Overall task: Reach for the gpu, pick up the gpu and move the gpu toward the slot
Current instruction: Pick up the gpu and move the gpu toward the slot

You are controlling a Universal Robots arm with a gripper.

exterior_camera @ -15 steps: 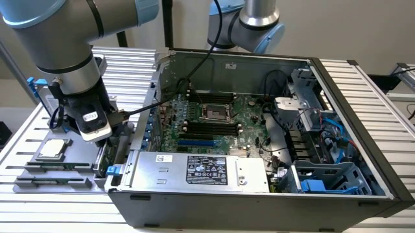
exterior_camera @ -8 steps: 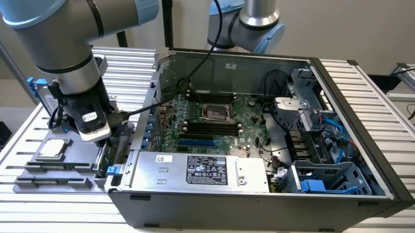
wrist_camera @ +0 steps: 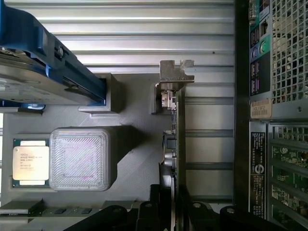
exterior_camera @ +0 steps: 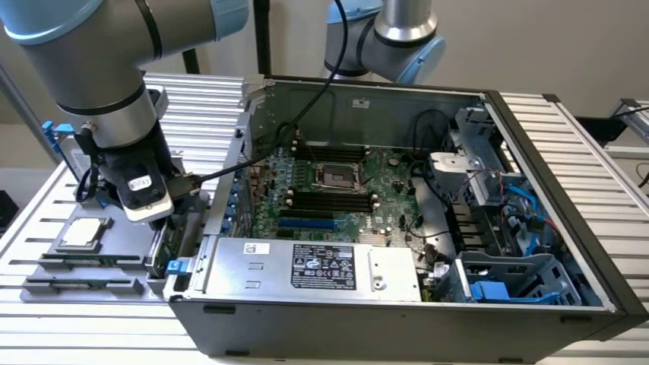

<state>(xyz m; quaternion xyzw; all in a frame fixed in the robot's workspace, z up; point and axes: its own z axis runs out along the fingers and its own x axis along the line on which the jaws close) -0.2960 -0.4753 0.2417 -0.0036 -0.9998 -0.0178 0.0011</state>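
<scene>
The gpu (wrist_camera: 176, 120) stands on edge in a grey holder (wrist_camera: 134, 144) beside the computer case, its silver bracket (wrist_camera: 175, 74) at the end away from the wrist. It is a thin green card (exterior_camera: 166, 237) just left of the case wall in the exterior view. My gripper (wrist_camera: 171, 201) is low over the card's near end, a dark finger (wrist_camera: 155, 199) pressed against each face, shut on it. In the exterior view the gripper (exterior_camera: 158, 225) hangs under the arm over the parts tray. The blue slot (exterior_camera: 306, 224) lies on the motherboard inside the case.
A square silver processor chip (exterior_camera: 83, 234) and memory sticks (exterior_camera: 87, 262) lie on the tray (exterior_camera: 41, 220). A hard drive with blue rails (wrist_camera: 43, 62) sits beyond a grey block (wrist_camera: 82, 159). The open case (exterior_camera: 568, 251) holds a power supply (exterior_camera: 315, 266) and cables. A second arm (exterior_camera: 400, 34) stands behind.
</scene>
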